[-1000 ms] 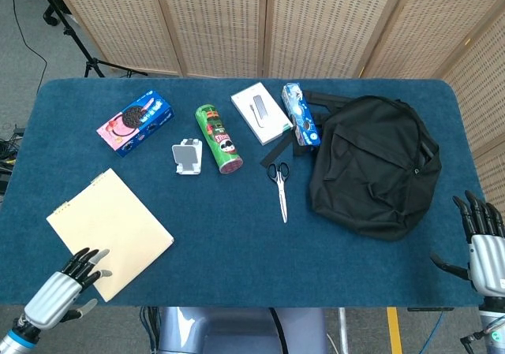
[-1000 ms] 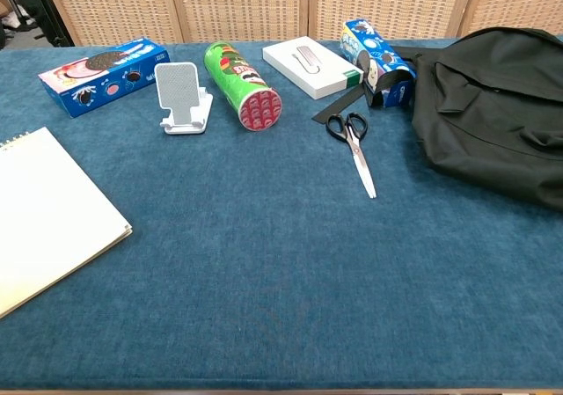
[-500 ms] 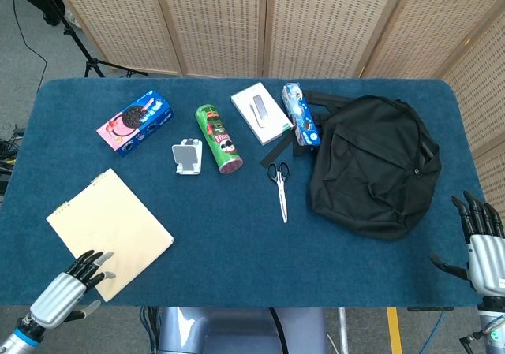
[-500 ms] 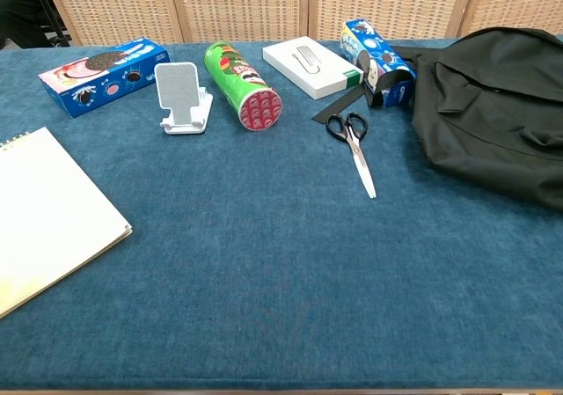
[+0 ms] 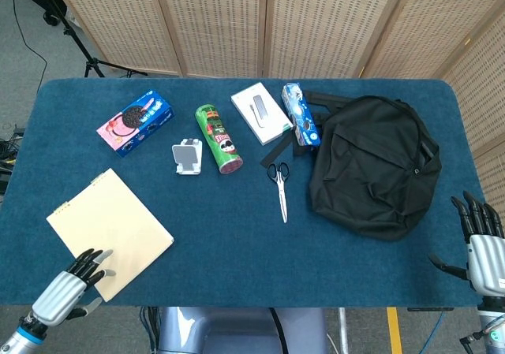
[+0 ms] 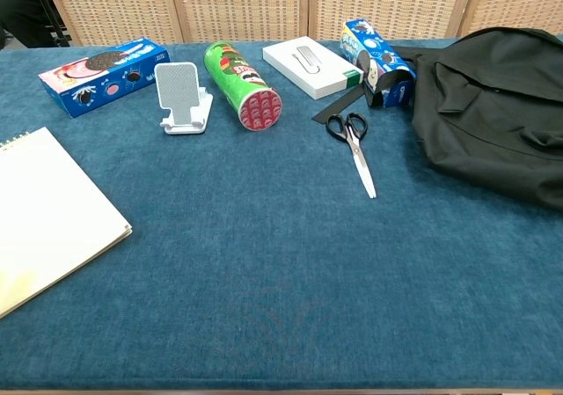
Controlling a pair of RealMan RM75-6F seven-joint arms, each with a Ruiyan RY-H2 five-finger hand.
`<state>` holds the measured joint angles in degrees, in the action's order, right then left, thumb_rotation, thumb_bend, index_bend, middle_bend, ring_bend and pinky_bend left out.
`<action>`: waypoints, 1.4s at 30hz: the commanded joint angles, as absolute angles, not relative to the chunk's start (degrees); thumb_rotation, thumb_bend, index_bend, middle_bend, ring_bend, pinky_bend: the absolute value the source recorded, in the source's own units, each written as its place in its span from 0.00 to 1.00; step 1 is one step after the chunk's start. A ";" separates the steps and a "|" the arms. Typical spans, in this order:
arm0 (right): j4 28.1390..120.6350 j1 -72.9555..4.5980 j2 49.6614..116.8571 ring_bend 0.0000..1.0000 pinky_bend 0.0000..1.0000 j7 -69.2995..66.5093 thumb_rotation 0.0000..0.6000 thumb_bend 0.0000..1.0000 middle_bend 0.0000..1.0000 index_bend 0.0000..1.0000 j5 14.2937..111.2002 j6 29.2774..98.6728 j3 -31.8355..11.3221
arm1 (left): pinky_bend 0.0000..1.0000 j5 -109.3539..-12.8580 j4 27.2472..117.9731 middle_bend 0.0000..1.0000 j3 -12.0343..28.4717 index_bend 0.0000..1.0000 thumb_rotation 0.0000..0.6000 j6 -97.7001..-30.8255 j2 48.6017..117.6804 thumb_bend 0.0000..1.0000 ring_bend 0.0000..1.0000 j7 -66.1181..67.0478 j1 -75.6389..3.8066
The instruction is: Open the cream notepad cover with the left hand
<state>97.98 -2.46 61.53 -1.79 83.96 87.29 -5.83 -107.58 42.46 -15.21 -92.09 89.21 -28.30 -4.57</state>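
Notepad point(image 5: 109, 232): cream, closed, lying flat at the lower left of the head view; spiral edge toward the upper left; no writing legible on its cover.
Left hand point(image 5: 69, 280): lower left corner of the head view, at the notepad's near corner; fingers point(image 5: 89, 257) spread and extended, tips over the cover's edge, grasping nothing; whether they touch cannot be told. Since a second ago it has lowered slightly.
Right hand point(image 5: 483, 244): lower right edge, off the table point(image 5: 237, 244), fingers apart, empty, unchanged.
Cookie box point(image 5: 135, 123): upper left, blue and pink, sandwich cookies pictured.
Phone stand point(image 5: 188, 157): white, beside the can.
Can point(image 5: 218, 138): green "Pringles", on its side.
White box point(image 5: 261, 112): upper centre.
Blue pack point(image 5: 300, 114): beside the backpack point(image 5: 372, 165).
Scissors point(image 5: 279, 187): black-handled, centre.
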 commanded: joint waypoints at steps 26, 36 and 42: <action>98.12 -2.60 61.30 0.00 0.00 -2.13 1.00 0.16 0.00 0.05 83.84 86.74 -5.70 | 0.00 -106.27 37.71 0.00 -15.18 0.39 1.00 -91.93 92.67 0.52 0.00 -29.88 -4.95; 98.27 -2.63 61.25 0.00 0.00 -1.99 1.00 0.16 0.00 0.05 83.75 86.60 -5.66 | 0.00 -106.05 37.19 0.00 -15.40 0.41 1.00 -92.19 92.91 0.57 0.00 -30.14 -4.92; 98.29 -2.65 61.23 0.00 0.00 -2.09 1.00 0.16 0.00 0.05 83.82 86.52 -5.60 | 0.00 -105.85 37.35 0.00 -15.52 0.55 1.00 -92.24 92.99 0.58 0.00 -31.39 -4.99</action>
<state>98.30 -2.65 61.23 -2.09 83.83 86.52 -5.60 -105.88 37.27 -15.48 -92.23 92.98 -31.10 -4.96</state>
